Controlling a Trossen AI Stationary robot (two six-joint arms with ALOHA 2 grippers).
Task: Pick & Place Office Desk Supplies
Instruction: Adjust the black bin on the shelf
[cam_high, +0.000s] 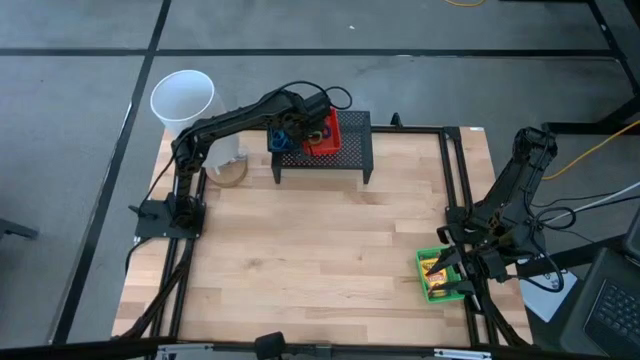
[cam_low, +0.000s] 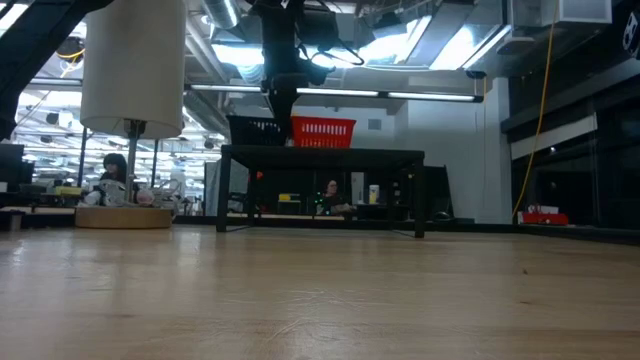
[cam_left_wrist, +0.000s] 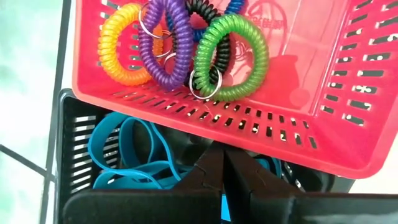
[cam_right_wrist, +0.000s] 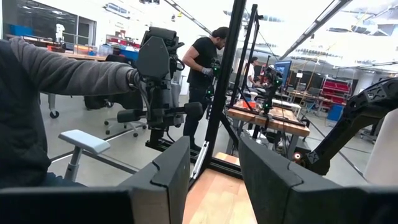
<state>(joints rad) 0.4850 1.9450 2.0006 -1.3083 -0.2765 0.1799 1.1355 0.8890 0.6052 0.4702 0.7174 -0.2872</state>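
Observation:
A red mesh basket (cam_left_wrist: 298, 93) holds orange (cam_left_wrist: 121, 43), purple (cam_left_wrist: 168, 43) and green (cam_left_wrist: 230, 56) coil loops. Beside it, a black mesh basket (cam_left_wrist: 78, 143) holds blue rubber bands (cam_left_wrist: 124, 155). Both stand on the black mesh stand (cam_high: 322, 160) at the table's far side. My left gripper (cam_left_wrist: 224, 168) hangs shut just above where the two baskets meet, pointing steeply down, with nothing between its fingers. At the table's near right, a green basket (cam_high: 432, 275) holds yellow-and-green crayon boxes. My right gripper (cam_right_wrist: 214, 174) waits open over it, pointing about level.
A tall white cylinder (cam_high: 183, 97) on a round wooden base (cam_low: 125, 217) stands at the far left, beside the left arm. Black frame rails (cam_high: 455, 190) run along the table's sides. Bare wooden tabletop (cam_high: 310, 250) fills the middle. People show in the room beyond, and a sleeve (cam_right_wrist: 37, 93) is close by.

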